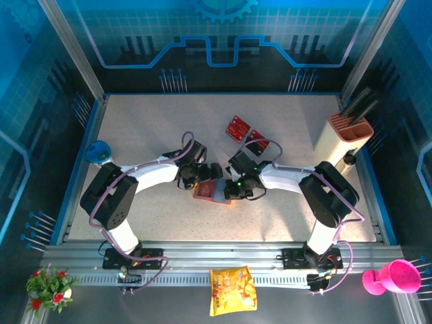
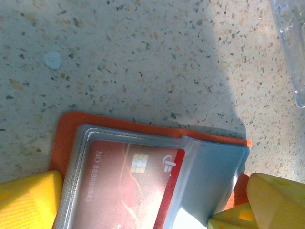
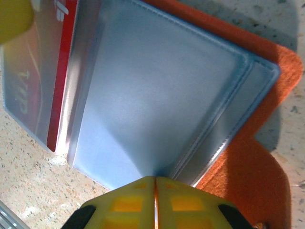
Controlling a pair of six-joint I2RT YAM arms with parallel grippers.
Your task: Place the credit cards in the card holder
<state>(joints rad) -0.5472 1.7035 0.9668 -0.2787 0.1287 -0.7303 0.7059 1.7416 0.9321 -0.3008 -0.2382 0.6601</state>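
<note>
**Orange card holder lies between two robot hands**

Top view: an orange folding card holder (image 1: 206, 192) lies mid-tabletop (image 1: 135, 135) between the left hand (image 1: 194, 177) and the right hand (image 1: 236, 187). Two loose red rectangular credit cards (image 1: 237, 126) lie beyond them.

Left wrist view: the left hand's yellow fingers (image 2: 28, 200) are spread wide on either side of the holder. A red chip card (image 2: 133, 186) sits in its clear sleeve.

Right wrist view: the right hand is closed tight, pinching the holder's grey-blue inner pocket (image 3: 157, 95).

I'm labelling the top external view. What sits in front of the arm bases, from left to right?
In order: flower bunch → yellow snack bag → pink cup.
</note>
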